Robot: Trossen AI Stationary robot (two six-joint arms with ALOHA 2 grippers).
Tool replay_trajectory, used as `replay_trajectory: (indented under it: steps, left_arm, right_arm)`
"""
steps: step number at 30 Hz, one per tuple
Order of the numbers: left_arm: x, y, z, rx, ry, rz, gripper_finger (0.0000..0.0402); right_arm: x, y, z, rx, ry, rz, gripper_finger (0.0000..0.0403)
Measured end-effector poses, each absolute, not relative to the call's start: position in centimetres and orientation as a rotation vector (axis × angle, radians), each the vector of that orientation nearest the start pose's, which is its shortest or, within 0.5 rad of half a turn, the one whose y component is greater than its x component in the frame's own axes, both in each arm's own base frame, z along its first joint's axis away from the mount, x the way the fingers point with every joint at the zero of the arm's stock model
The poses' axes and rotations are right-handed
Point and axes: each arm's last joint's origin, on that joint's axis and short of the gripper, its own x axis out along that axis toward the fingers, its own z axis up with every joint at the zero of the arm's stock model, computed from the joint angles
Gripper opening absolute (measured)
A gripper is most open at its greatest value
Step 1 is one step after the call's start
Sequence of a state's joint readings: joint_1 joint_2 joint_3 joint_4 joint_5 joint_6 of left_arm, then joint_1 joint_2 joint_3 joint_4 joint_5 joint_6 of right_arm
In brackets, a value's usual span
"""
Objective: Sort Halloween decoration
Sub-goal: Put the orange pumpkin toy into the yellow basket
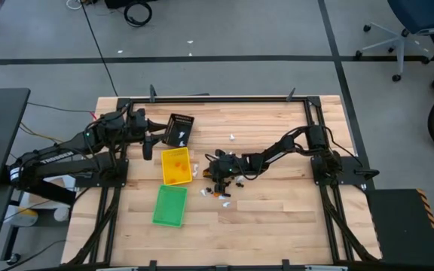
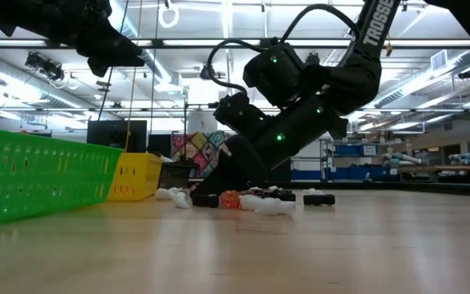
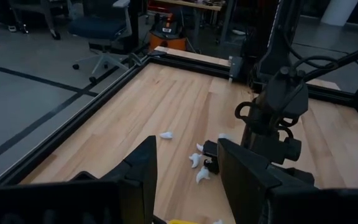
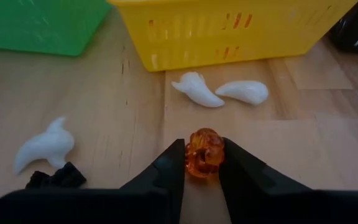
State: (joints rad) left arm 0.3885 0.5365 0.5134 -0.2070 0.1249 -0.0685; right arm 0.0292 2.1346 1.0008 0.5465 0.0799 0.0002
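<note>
The right gripper [image 4: 202, 163] is down on the wooden worktop [image 1: 277, 226] near the centre of the high view, its two dark fingers pinching a small translucent orange trinket [image 4: 204, 153] that sits on the wood between them. So the step in hand looks like picking up one orange piece for sorting. The next move would call for a firm enough hold to lift it clear of its neighbours, then a carry to whichever tray takes orange; I cannot say which that is.

The rest of the Halloween decoration lies scattered close by: small white ghost-like pieces [image 4: 194, 89], another white one [image 4: 44, 147] at the left of the right wrist view, and a tiny black piece [image 4: 56, 177] beside it. In the low view the cluster [image 2: 255, 200] lies on the wood beneath the right arm.

Three trays stand left of the pile in the high view. The yellow slotted plastic tray [image 1: 175, 165] holds some orange pieces, the black tray [image 1: 180, 129] above it holds white bits, and the green tray [image 1: 169, 205] below shows nothing I can make out.

The left gripper [image 3: 185, 174] hovers by the black tray at upper left, fingers spread and holding nothing.
</note>
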Motion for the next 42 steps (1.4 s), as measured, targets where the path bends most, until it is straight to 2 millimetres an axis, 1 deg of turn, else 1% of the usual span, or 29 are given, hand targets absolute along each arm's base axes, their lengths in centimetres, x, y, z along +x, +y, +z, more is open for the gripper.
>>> replay_trajectory:
  steps: [5, 11, 16, 22, 24, 29, 33, 38, 42]
  left_arm:
    - [12.5, 4.7, 27.1, -0.127, 0.215, 0.270, 0.0142]
    - [12.5, 4.7, 27.0, -0.128, 0.217, 0.270, 0.0142]
    - [12.5, 4.7, 27.0, -0.129, 0.222, 0.270, 0.0142]
    - [12.5, 4.7, 27.0, -0.129, 0.223, 0.270, 0.0142]
    - [12.5, 4.7, 27.0, -0.129, 0.223, 0.270, 0.0142]
    - [12.5, 4.7, 27.0, -0.129, 0.223, 0.270, 0.0142]
    - [12.5, 4.7, 27.0, -0.128, 0.223, 0.270, 0.0142]
    - [12.5, 4.7, 27.0, -0.127, 0.219, 0.274, 0.0142]
    - [12.5, 4.8, 27.1, -0.122, 0.213, 0.295, 0.0142]
  right_arm:
    - [40.0, 0.9, 7.8, -0.036, 0.587, -0.049, 0.0087]
    - [40.6, 1.2, 9.2, -0.092, 0.652, -0.063, 0.0084]
    - [42.0, 1.7, 11.0, -0.179, 0.706, -0.105, 0.0084]
    - [43.8, 2.4, 13.7, -0.264, 0.743, -0.118, 0.0083]
    - [44.4, 2.5, 14.9, -0.302, 0.756, -0.123, 0.0083]
    - [45.3, 2.8, 17.2, -0.432, 0.782, -0.181, 0.0083]
    - [46.1, 3.1, 18.5, -0.477, 0.714, -0.149, 0.0083]
    - [46.9, 2.8, 19.5, -0.402, 0.570, -0.036, 0.0083]
    - [47.3, 2.4, 20.1, -0.377, 0.476, -0.019, 0.0083]
